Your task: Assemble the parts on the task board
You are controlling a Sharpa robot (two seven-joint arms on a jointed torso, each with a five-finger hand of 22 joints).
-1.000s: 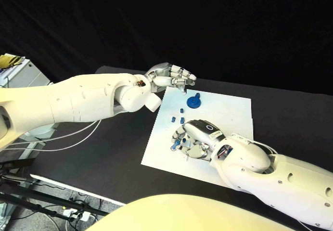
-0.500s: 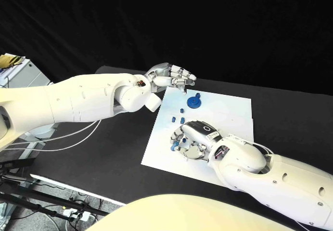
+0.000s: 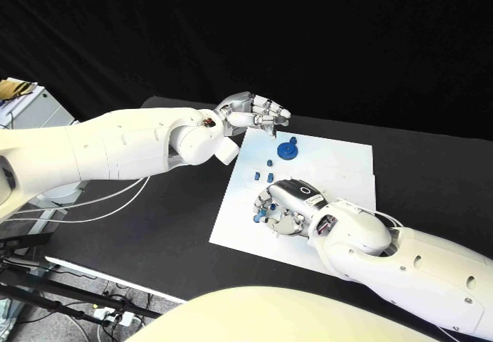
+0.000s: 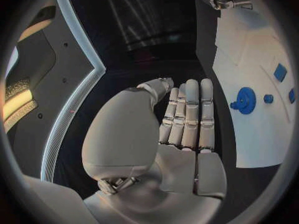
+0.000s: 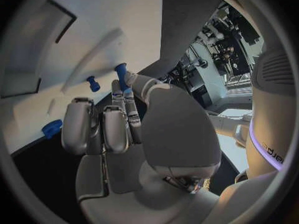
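While the right hand (image 3: 285,208) is lying low over the near part of the board (image 3: 339,160), its fingers (image 5: 122,115) are curling down and holding a blue peg (image 5: 121,76) at their tips. Judging by the pose, the hand is lining that peg up for seating, which would explain the low, palm-down hold. The peg is showing its long axis running along the fingers and away from the palm, and a shorter peg (image 5: 92,83) is standing apart from it on the white surface. More small blue parts (image 3: 264,173) are sitting in a short row just beyond the hand, toward the far edge. Farther out, the blue disc (image 3: 288,149) is lying flat, its stubby knob pointing sideways off the rim. The left hand (image 3: 253,112) is hovering off the board's far left corner, fingers (image 4: 188,115) straight, pressed side by side and holding nothing, probably kept clear so the other can work.
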